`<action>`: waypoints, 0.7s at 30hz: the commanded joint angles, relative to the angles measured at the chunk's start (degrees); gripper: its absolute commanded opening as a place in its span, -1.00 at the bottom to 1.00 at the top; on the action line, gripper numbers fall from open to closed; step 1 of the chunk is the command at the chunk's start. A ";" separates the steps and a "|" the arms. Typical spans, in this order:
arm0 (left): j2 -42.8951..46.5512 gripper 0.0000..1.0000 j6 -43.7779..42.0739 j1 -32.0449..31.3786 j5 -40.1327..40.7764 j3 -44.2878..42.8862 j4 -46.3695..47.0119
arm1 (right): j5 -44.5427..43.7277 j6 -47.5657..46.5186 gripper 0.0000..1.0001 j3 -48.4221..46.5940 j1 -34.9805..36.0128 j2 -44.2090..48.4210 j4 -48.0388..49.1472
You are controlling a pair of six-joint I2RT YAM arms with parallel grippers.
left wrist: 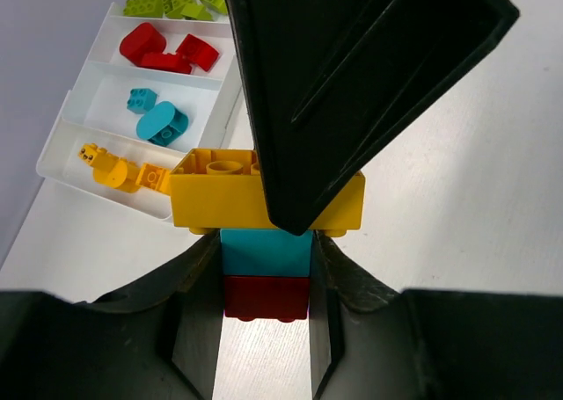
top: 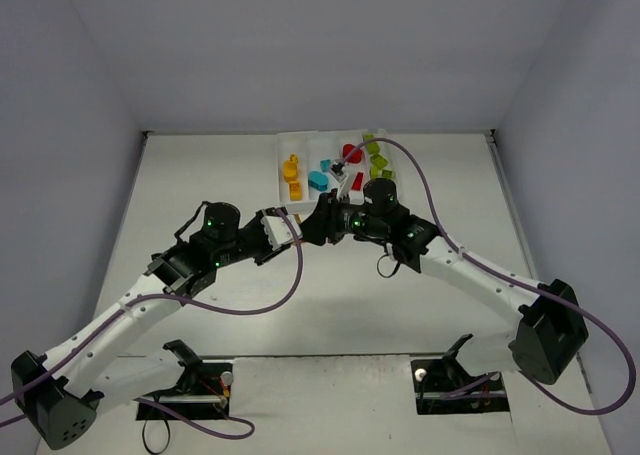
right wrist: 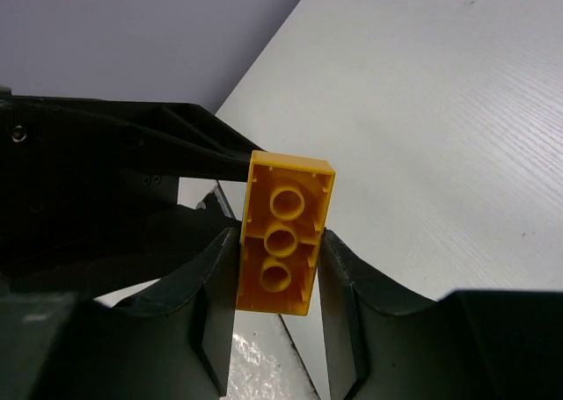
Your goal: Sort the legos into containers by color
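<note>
Now our left jaws clench the cyan-red stack (left wrist: 264, 255); our right jaws grasp the yellow brick (right wrist: 280, 242) lying crosswise above it, mid-frame.

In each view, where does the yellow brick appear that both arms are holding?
Top external: hidden where both arms' jaws meet, below the white tray.
Left wrist: centre; yellow brick atop cyan brick and red brick in the left jaws.
Right wrist: centre, underside showing, between the right jaws.
Shared landmark: the tray, top and left wrist only.

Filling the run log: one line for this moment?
left hand: shut on cyan-red stack; right hand: shut on yellow brick atop it; split: pending
</note>
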State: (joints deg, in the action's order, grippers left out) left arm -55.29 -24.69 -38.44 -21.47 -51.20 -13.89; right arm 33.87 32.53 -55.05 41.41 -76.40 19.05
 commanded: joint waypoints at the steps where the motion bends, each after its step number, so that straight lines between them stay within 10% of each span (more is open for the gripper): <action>1: -0.17 -0.77 -0.63 -0.15 -1.64 -0.83 3.17 | -2.66 -1.50 -0.45 -2.17 0.43 0.64 3.81; 6: -0.44 -0.79 -0.89 -0.06 -1.03 -0.48 1.85 | -8.28 -5.10 -1.00 -2.52 0.17 2.66 -0.49; 21: -5.27 -0.88 3.94 8.01 -3.40 -0.65 3.77 | -7.23 -13.53 -0.99 -9.80 -14.78 -6.37 -5.51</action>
State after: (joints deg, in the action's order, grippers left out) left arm -59.96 -23.33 -33.23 -22.59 -50.83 -14.39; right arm 27.22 23.83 -59.61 26.48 -78.50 11.79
